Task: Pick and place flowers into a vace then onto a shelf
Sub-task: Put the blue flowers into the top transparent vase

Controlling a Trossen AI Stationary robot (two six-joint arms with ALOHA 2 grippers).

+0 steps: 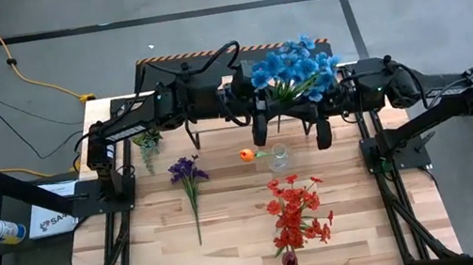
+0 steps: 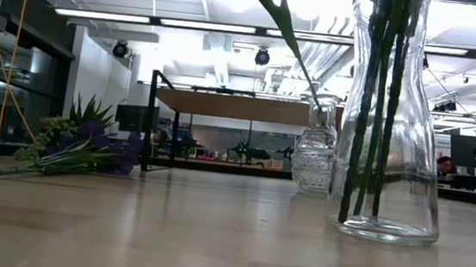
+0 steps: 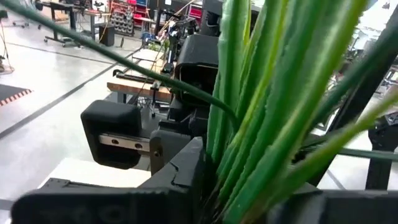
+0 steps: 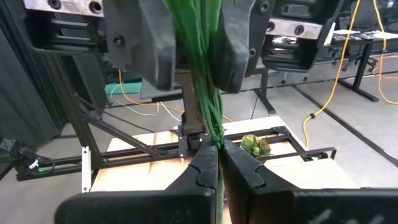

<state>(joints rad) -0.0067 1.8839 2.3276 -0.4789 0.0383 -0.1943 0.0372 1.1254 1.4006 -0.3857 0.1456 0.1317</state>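
A bunch of blue flowers (image 1: 295,68) with green stems (image 4: 202,68) is held up over the table's far middle by my right gripper. My left gripper (image 1: 271,100) comes from the left and is opening around the stems (image 3: 261,118). My right gripper (image 1: 304,101) comes from the right and is shut on them. The shelf (image 2: 249,108) stands at the far edge under the arms. Purple flowers (image 1: 188,172) lie flat on the table. Red flowers (image 1: 295,211) stand in a tall glass vase (image 2: 390,121). One orange flower (image 1: 247,155) sits in a small glass vase (image 2: 314,157). My left gripper has the bundled green stems (image 4: 198,43) between its two opening fingers (image 4: 152,46), coming at them from the table's left. The bunch is lifted clear, blooms uppermost. My right gripper pinches the same stems (image 4: 214,134) at its fingertips (image 4: 202,168), from the table's right, just along the stems from the left gripper.
A small green spiky plant (image 1: 148,144) stands at the far left of the table. The two vases are in the middle and near the near edge. Bare wood shows at the near left and right of the table (image 1: 375,225). Yellow cable lies on the floor beyond.
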